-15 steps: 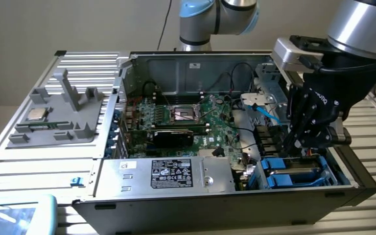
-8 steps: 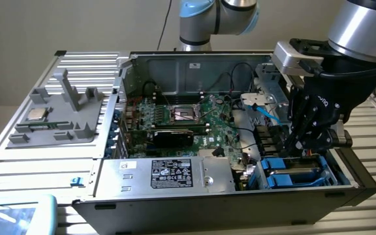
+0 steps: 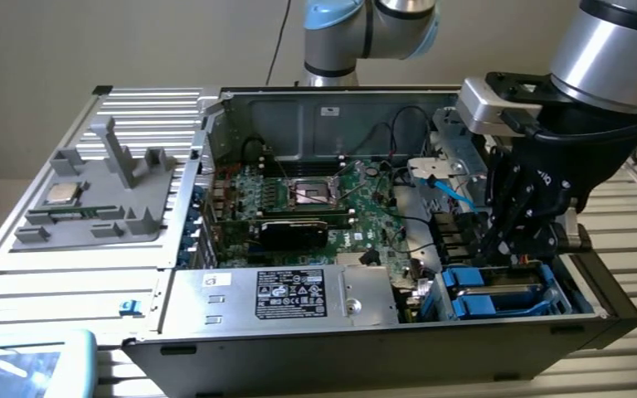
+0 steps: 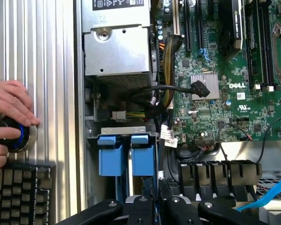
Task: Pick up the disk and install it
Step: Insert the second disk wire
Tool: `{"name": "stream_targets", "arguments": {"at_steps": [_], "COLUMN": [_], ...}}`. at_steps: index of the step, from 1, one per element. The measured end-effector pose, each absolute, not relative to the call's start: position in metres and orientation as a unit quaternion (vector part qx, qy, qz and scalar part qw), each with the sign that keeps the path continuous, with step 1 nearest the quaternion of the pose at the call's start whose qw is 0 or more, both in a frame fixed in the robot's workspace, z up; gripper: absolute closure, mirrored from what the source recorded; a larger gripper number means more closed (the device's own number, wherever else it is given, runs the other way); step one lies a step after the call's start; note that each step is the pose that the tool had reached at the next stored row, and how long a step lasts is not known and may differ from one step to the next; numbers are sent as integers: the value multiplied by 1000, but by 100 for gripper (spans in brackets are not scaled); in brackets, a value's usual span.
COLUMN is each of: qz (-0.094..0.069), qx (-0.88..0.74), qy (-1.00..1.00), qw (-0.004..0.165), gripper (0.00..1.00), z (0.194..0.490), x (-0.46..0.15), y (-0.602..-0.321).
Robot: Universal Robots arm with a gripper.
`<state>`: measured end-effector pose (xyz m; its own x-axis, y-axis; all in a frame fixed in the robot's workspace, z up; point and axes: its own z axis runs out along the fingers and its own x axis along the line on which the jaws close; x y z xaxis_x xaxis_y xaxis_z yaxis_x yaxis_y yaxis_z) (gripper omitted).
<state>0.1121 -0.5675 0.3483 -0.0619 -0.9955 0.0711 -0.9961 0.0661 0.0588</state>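
Your pincer (image 3: 514, 249) is hanging over the case's drive bay with its fingers nearly together, apparently gripping something thin. The disk (image 3: 496, 292) is already sitting in the bay, so installation is looking almost finished.

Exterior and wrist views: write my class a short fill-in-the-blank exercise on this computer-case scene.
1. The gripper hangs over the bay with ____ plastic drive carriers.
2. The silver box in the case carries a ____ label.
3. A person's hand rests on a round knob ringed in ____ light.

Missing words: blue; black; blue
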Motion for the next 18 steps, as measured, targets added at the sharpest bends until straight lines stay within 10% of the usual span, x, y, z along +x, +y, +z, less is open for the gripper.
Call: {"name": "stream_targets", "arguments": {"at_steps": [18], "qz": [2], "qx": [687], "qy": [-726], "qw": [34], "gripper": [84], "z": [347], "x": [111], "y": [-573]}}
